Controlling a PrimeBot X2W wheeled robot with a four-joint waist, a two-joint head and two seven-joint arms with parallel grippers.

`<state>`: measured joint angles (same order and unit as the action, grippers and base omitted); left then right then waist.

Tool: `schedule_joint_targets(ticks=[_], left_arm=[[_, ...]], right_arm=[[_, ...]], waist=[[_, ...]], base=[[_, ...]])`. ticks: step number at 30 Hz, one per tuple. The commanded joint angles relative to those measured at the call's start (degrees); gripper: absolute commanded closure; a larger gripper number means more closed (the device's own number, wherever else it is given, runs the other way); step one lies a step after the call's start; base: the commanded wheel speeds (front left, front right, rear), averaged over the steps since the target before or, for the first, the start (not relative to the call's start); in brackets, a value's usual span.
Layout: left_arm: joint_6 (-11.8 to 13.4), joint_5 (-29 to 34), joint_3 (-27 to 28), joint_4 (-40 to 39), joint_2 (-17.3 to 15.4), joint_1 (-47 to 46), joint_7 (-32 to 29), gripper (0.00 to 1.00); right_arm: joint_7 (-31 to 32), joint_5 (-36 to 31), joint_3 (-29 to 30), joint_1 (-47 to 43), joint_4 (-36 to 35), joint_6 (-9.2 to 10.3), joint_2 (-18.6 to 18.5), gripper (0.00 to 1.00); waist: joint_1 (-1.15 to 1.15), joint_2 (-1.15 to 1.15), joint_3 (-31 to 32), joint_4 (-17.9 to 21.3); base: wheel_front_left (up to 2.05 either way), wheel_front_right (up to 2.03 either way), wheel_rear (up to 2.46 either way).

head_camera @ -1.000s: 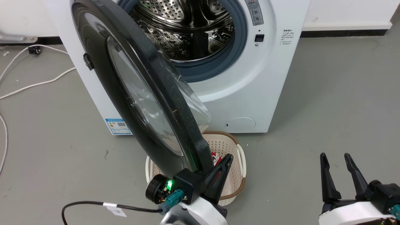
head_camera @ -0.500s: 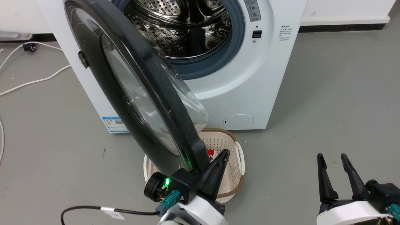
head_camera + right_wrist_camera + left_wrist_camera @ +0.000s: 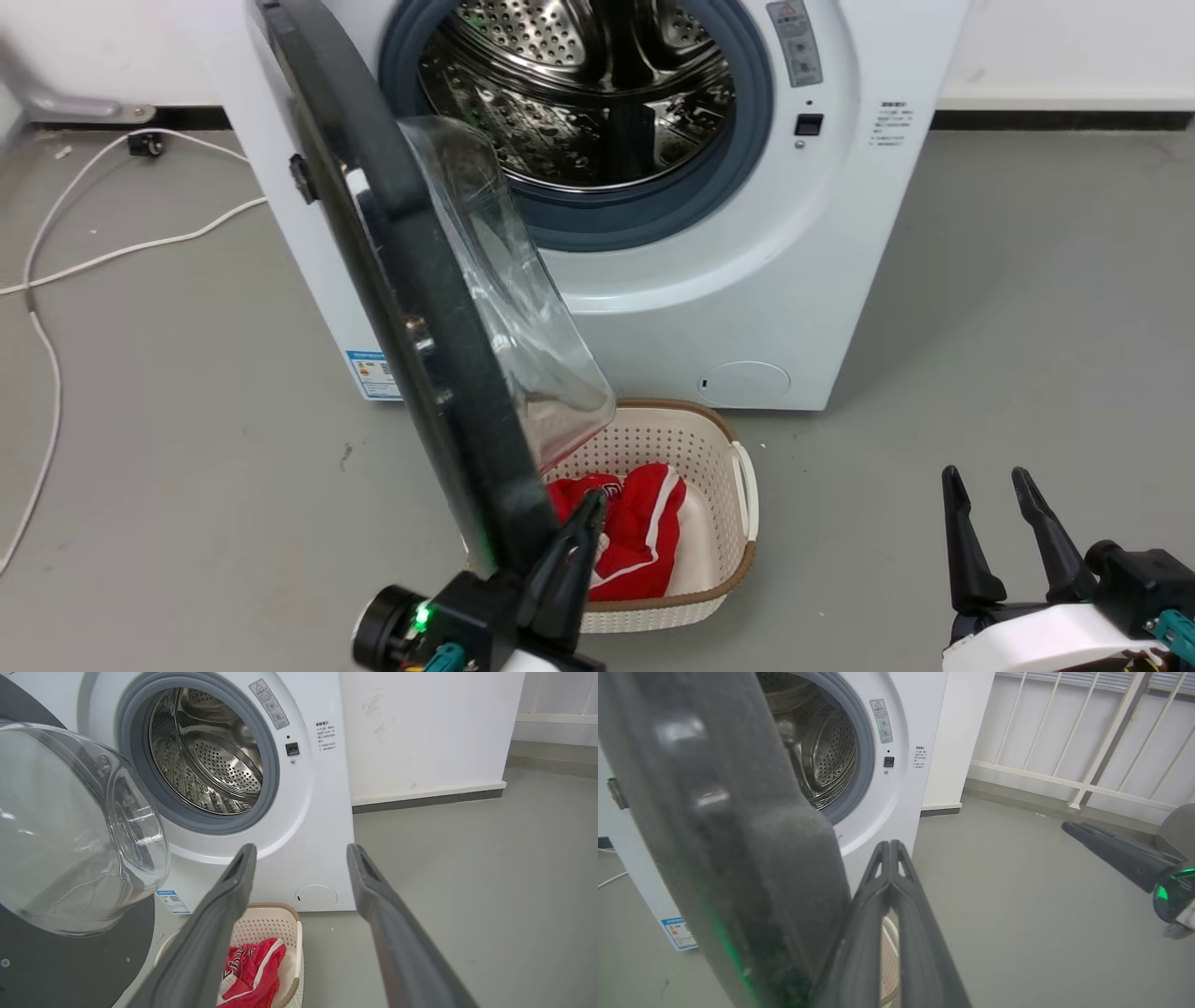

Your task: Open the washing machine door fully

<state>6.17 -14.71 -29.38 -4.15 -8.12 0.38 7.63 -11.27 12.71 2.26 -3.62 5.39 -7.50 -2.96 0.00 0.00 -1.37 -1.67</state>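
Black washing machine door [image 3: 411,308] stands open edge-on; your left gripper [image 3: 583,525], fingers together, rests against its rim at 6 o'clock, right gripper [image 3: 990,485] apart at 4 o'clock.

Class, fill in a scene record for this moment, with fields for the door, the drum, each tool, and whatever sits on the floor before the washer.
door: washing machine door swung out from the washing machine, nearly edge-on in the head view
drum: steel drum uncovered, no laundry seen inside
left tool: left tool shut, fingers together beside the door's lower rim, on its inner side
right tool: right tool open, holding nothing, apart from the door
floor: cream basket holding a red garment
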Motion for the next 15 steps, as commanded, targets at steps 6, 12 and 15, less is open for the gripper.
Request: schedule_joint_targets(ticks=[6,12,15], left_arm=[[3.33,0.82,2.22,-4.61,-3.11,4.62,-1.42,1.00],[5.66,0.29,4.53,-7.82,-5.26,7.87,-2.68,1.00],[6.05,-0.34,6.18,-8.22,-6.13,8.12,-2.56,1.00]], right_arm=[[0.71,0.46,-0.02,-1.31,-0.59,0.02,0.16,0.00],[1.08,0.57,0.06,-1.88,-0.98,0.02,0.15,0.00],[1.24,0.76,-0.34,-1.83,-1.13,0.02,0.15,0.00]], waist=[[0.00,0.00,0.80,-3.04],[0.00,0.00,0.94,-6.64],[0.00,0.00,0.98,-7.74]], base=[[0.00,0.00,0.00],[0.00,0.00,0.00],[0.00,0.00,0.00]])
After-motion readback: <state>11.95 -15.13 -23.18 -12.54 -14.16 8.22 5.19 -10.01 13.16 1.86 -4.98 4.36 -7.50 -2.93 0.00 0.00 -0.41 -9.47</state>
